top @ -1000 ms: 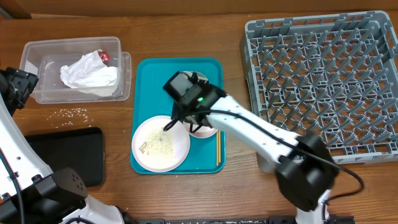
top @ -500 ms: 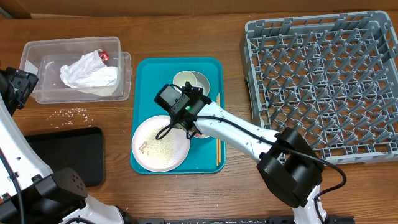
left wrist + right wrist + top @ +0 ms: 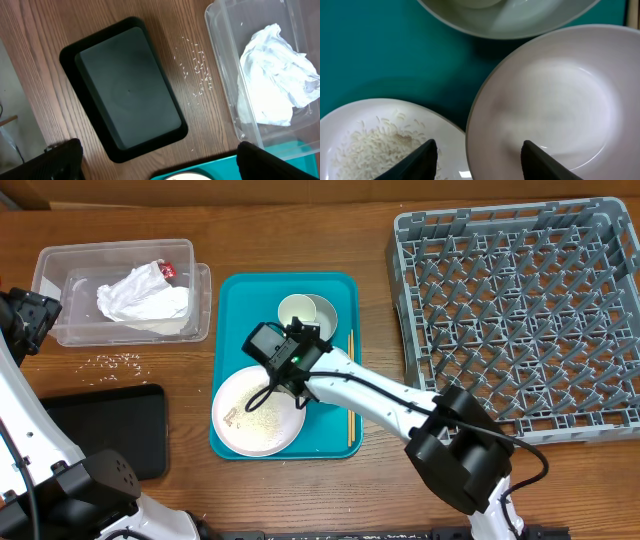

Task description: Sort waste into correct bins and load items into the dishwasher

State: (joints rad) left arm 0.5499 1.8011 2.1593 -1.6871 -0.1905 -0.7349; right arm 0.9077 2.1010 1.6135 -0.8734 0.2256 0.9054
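On the teal tray [image 3: 235,310], my right gripper [image 3: 283,375] stands open astride the rim of the small white bowl [image 3: 560,100]. One finger [image 3: 415,160] hangs over the round plate [image 3: 258,412], which holds rice. The other finger [image 3: 545,160] is inside the bowl, and neither finger shows contact with the rim. My arm mostly hides that bowl from overhead. The grey-green bowl [image 3: 300,310] sits at the tray's far end. Chopsticks [image 3: 351,428] lie along its right side. My left gripper [image 3: 160,165] is open and empty, high above the black tray [image 3: 125,95].
The clear tub [image 3: 60,270] at the far left holds the crumpled napkin [image 3: 140,298]. Loose rice grains [image 3: 118,361] lie on the wood between the tub and the black tray [image 3: 110,425]. The grey dish rack [image 3: 520,310] fills the right side.
My right gripper moved from above the grey-green bowl toward the near side, dropped onto the white bowl's rim beside the plate, and narrowed its jaws. The left arm stayed still.
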